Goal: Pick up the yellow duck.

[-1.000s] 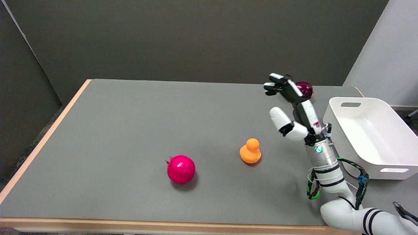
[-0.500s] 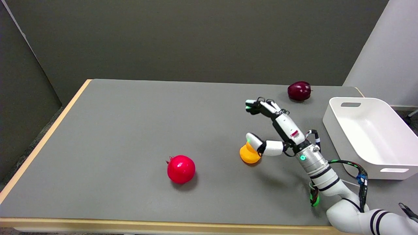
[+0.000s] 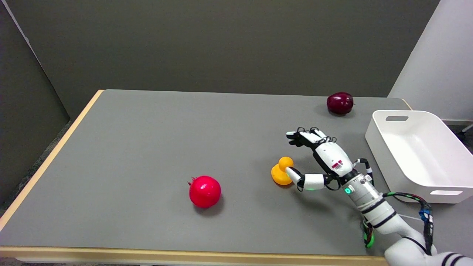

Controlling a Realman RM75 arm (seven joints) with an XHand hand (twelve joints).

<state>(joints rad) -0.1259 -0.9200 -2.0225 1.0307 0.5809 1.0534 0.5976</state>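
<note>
One hand works at the table: the right hand (image 3: 320,159) reaches in from the lower right, its fingers (image 3: 300,136) spread and stretched out above the grey table (image 3: 147,147), its thumb (image 3: 295,176) set well apart from them and lying low against the near right side of the yellow duck (image 3: 281,173); the thumb tip touches or all but touches the duck's body, though contact cannot be told for certain; nothing is clasped, and the hand stands wide apart, holding nothing. The duck sits upright on the table right of centre, its round head uppermost, just outside the gap between thumb and fingers; the fingers are beyond and to the right of it, not touching it.

Against the picture of half a second ago, the hand is lower and has drawn a little rightward; the fingertips, then high over the table to the left of their present place, now hang nearer the surface beyond the duck; the thumb, which then covered the duck's head, now sits at the body's side, so the head shows again; the duck rests in the same place.

A red pomegranate (image 3: 204,191) lies well to the left of the duck; a dark red apple (image 3: 340,103) rests near the far right edge; a white bin (image 3: 451,192) stands at the right.
</note>
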